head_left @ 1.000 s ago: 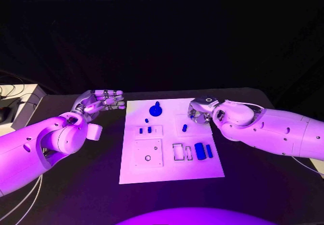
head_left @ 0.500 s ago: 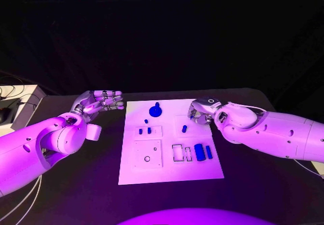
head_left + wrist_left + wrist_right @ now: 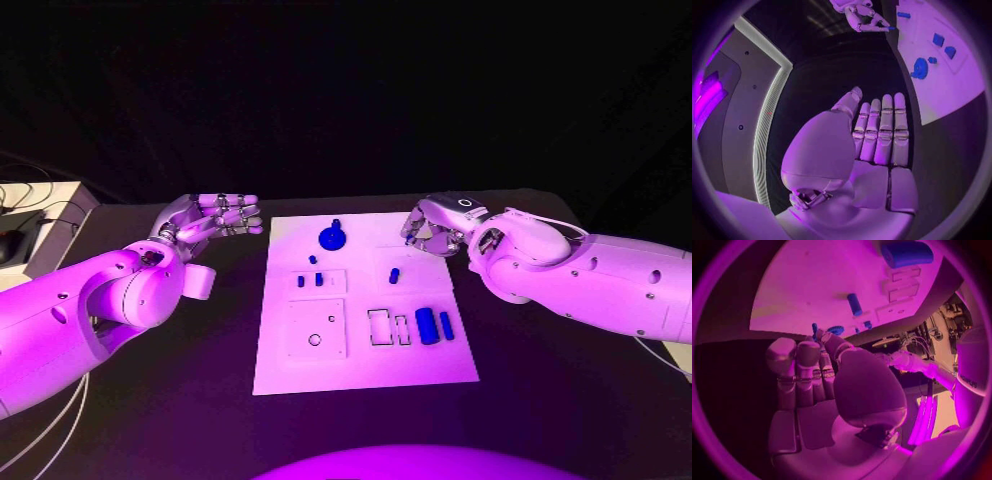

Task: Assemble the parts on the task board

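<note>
The white task board (image 3: 361, 360) lies in the middle of the black table. On it are a round blue part with a knob (image 3: 333, 237), several small blue pegs such as one at mid-board (image 3: 392, 273), and a larger blue block (image 3: 427, 324) beside empty slots (image 3: 381, 325). My right hand (image 3: 437, 228) hovers at the board's far right corner; its thumb and a finger pinch a small blue part (image 3: 815, 328), seen at the fingertips too from the left wrist (image 3: 891, 28). My left hand (image 3: 216, 215) floats left of the board, fingers straight and holding nothing (image 3: 879, 130).
A pale box with cables (image 3: 36, 225) sits at the table's left edge. A square plate with a hole (image 3: 315, 328) is set in the board's near left part. Bare black table surrounds the board on all sides.
My right hand has risen a little at the board's far right corner. The left hand and the parts on the board stay put.
</note>
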